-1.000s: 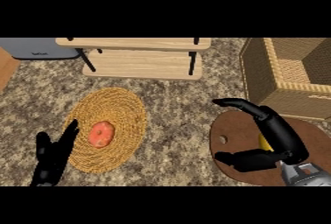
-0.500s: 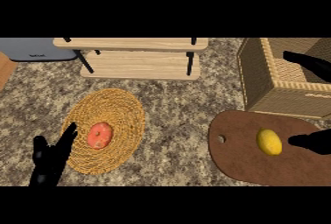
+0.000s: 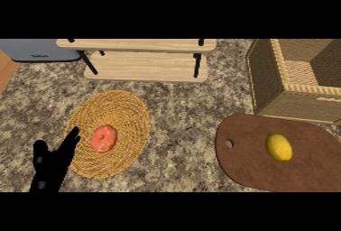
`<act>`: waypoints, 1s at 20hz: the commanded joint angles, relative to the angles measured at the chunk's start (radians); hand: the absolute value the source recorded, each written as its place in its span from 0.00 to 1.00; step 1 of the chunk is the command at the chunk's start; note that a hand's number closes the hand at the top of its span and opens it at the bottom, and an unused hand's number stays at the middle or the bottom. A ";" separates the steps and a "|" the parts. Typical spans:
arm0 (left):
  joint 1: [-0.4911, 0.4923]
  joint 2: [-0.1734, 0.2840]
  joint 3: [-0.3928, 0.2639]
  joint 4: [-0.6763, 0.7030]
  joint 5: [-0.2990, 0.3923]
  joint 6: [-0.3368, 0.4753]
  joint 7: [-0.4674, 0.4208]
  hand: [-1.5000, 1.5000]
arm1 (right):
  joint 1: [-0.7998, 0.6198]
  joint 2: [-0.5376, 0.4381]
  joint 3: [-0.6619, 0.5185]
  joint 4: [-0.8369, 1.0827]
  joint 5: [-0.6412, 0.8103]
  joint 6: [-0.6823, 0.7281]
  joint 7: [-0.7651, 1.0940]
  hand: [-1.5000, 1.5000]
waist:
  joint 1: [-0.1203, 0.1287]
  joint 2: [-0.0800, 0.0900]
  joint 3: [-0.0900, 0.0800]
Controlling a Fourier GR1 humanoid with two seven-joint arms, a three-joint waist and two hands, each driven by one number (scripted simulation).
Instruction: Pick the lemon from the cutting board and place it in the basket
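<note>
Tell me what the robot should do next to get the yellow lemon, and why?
Probably bring the right hand, which is out of view, down over the lemon. The lemon lies alone on the brown cutting board, nothing touching it, and the basket stands just behind the board. The left hand rests open far off by the woven mat, so the right side looks nearer.

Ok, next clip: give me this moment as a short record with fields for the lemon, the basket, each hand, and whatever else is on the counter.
lemon: lying on the cutting board, untouched
basket: behind the board, nothing visible inside
left hand: resting open at the lower left, by the woven mat
right hand: not in view
other: orange-red fruit on the mat; wooden rack at the back
</note>
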 commanded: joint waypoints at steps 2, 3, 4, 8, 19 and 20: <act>0.005 0.001 0.013 0.053 0.016 -0.038 0.029 0.50 | 0.040 -0.080 -0.060 -0.018 -0.104 0.145 0.058 0.00 | 0.000 0.007 -0.005; 0.018 -0.041 -0.018 0.014 -0.005 -0.002 0.027 0.50 | 0.041 -0.106 -0.105 0.043 -0.079 0.204 -0.017 0.00 | 0.005 0.007 -0.004; -0.019 -0.028 -0.001 0.077 -0.011 -0.013 0.029 0.50 | 0.054 -0.120 -0.110 -0.005 -0.113 0.219 0.017 0.00 | -0.005 0.007 -0.005; 0.023 -0.025 0.005 0.005 -0.014 -0.028 0.048 0.50 | 0.077 -0.055 -0.157 0.046 -0.035 0.254 -0.044 0.00 | 0.013 0.009 -0.004; -0.043 -0.053 0.032 0.087 -0.062 -0.037 0.029 0.50 | 0.156 0.240 -0.014 -0.076 0.191 0.105 -0.023 0.00 | 0.019 0.012 -0.004; -0.028 -0.062 0.019 0.049 -0.058 -0.041 0.057 0.50 | 0.171 0.239 -0.051 -0.023 0.245 0.131 -0.096 0.00 | 0.018 0.012 -0.003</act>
